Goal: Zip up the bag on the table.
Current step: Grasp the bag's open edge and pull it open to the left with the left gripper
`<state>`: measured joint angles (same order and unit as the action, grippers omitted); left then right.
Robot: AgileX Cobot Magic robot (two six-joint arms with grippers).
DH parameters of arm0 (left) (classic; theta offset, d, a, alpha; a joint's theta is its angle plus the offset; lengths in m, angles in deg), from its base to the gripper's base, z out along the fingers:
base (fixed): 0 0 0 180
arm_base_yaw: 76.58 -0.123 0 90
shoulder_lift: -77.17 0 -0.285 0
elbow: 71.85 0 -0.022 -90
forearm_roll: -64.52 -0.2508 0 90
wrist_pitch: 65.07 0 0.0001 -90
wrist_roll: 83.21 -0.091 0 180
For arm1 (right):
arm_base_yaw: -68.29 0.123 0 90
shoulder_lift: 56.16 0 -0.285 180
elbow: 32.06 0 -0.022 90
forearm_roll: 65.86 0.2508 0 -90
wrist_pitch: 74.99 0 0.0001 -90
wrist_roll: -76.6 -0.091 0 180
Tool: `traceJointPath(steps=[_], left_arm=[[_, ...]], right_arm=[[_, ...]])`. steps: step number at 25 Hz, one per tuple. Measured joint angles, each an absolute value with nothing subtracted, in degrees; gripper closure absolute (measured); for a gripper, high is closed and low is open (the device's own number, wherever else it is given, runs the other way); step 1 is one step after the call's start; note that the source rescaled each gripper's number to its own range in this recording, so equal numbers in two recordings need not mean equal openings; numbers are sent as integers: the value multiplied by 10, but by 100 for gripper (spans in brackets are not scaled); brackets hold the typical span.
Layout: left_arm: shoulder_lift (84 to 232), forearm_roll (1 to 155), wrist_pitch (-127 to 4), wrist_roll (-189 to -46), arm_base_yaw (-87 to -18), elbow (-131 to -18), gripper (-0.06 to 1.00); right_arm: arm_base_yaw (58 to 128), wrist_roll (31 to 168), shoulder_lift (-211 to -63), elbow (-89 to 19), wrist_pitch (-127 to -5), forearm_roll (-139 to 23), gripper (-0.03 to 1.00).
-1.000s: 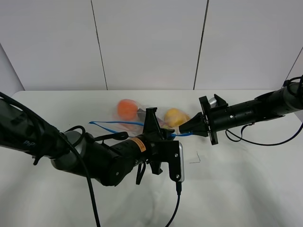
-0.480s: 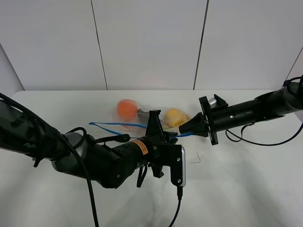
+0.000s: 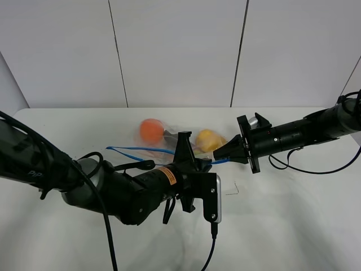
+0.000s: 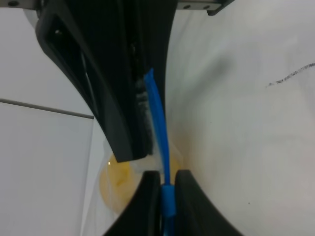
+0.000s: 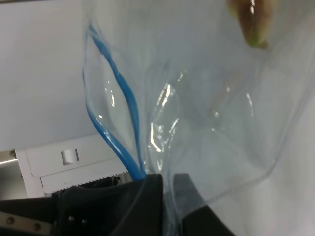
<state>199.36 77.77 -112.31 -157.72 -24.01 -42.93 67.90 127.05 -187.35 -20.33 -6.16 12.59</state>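
Here, the left pincer and right pincer each clamp the blue zipper strip of the bag. An orange fruit and a yellow fruit show inside, on the white tabletop.

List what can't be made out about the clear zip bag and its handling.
- Exterior high: left gripper, own black finger hides its contact with the clear crinkly plastic bag.
- Left wrist: blue zipper strip blurred; seal unclear.
- Right wrist: reddish fruit cut off by frame edge.
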Motion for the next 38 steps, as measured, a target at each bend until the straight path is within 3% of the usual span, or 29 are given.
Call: traceJointPath(steps=[13,21,38], left_arm=[[1992,811,-1147,-1629,-270,-396,94],[1983,817,-1254,-1634,-353,-318,94],[1983,812,-1263,-1635,-536,-294,94]], right_arm=[[679,1270,-1874,-203,-70,135,97],[679,1270,-1874,-203,-68,137,97],[679,1268,-1874,-203,-65,139,97]])
